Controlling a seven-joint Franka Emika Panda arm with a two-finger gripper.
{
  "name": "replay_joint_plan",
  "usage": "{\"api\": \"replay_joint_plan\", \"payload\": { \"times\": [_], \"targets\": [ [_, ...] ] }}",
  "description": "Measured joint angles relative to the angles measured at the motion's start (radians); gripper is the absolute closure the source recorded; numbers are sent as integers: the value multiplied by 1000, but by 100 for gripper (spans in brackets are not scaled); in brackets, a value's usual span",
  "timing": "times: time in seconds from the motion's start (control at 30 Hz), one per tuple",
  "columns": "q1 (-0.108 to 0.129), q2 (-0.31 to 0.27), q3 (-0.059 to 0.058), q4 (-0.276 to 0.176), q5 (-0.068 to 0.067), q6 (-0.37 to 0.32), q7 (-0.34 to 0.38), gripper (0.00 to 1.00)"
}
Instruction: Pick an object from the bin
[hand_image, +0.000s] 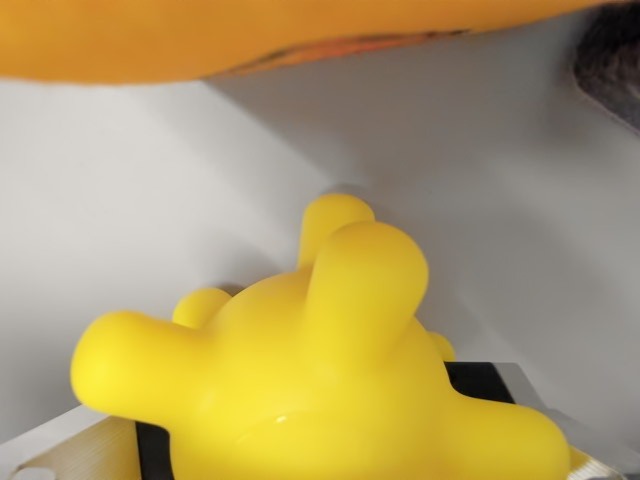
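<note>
Gripper parts show only at the bottom edge of the wrist view: a pale metal piece (60, 440) at lower left and a black-and-silver piece (490, 385) at lower right, on either side of the toy. Whether the jaws are pressed onto the toy or merely beside it cannot be told, since the toy hides the space between them.

A bright yellow toy (320, 390) fills the lower middle of the view, very close to the camera. It has a rounded body with several stubby, blunt-ended knobs sticking out: one thick knob points up, a thinner one rises behind it, one reaches left, one right. Its surface is smooth, seamless and faintly glossy, like moulded rubber or soft vinyl.

Behind it lies the plain, smooth grey-white floor of the bin (150, 180), with shadows across it. Across the top edge runs a blurred orange object (200, 35), also smooth; what it is cannot be told.

Judging by looks, the toy is probably light, hollow and slightly squashy, not fragile. Its sheen suggests it could slip. The surest hold would be across the rounded body or around one thick knob, squeezing gently so it does not pop out.
</note>
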Motion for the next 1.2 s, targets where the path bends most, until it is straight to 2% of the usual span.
{"api": "replay_joint_plan", "payload": {
  "times": [0.5, 0.9, 1.2],
  "targets": [
    [-9, -100, 13, -29, 9, -74, -6, 100],
    [-17, -200, 26, -45, 26, -159, -17, 100],
    [-19, -278, 30, -47, 44, -236, -29, 100]
  ]
}}
